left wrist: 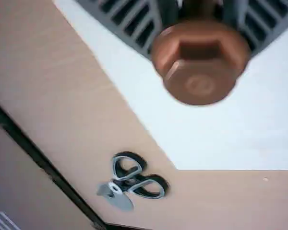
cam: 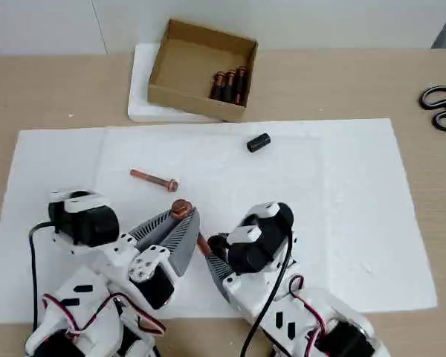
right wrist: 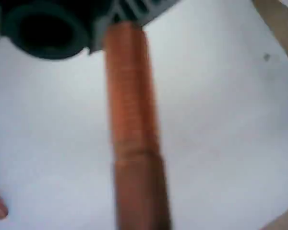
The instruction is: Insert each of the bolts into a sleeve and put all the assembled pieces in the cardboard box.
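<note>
Lighting: bright, even, diffuse, from overhead.
High view: white paper sheet (cam: 342,223) uniformly lit; soft, short shadows under both arms, lower centre; open brown cardboard box (cam: 186,63), upper centre, shaded along its inner walls.
Wrist views: copper-coloured hex-headed bolt (left wrist: 199,62), dull sheen; black tubular sleeve (right wrist: 45,28), bore in deep shadow.

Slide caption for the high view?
Left gripper holds a bolt at the right gripper; a second bolt and a spare sleeve lie loose; three assembled pieces sit in the cardboard box.
</note>
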Controlling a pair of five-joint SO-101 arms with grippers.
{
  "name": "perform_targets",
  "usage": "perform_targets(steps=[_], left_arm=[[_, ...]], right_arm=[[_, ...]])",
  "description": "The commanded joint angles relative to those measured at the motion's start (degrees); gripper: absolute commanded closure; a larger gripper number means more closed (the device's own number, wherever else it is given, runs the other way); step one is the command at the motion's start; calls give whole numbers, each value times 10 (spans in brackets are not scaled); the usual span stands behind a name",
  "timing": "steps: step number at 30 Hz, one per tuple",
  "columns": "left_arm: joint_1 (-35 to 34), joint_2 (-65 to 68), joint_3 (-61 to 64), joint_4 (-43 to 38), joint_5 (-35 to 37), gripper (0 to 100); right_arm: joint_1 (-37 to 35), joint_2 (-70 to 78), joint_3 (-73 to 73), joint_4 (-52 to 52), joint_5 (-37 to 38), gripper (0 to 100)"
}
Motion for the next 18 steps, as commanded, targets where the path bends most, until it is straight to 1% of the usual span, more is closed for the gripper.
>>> perform_targets(steps=[1, 8, 13, 18], left_arm=[[9, 3, -1, -11, 5, 994], [8, 3, -5, -39, 4, 994], [7, 4, -6, -66, -33, 994], [7, 6, 0, -69, -36, 994]], right_arm=[[-16, -4, -4, -16, 3, 996], [-18, -4, -4, -12, 4, 996], [-18, -4, -4, -10, 4, 996], [-18, -4, -4, -10, 4, 996]])
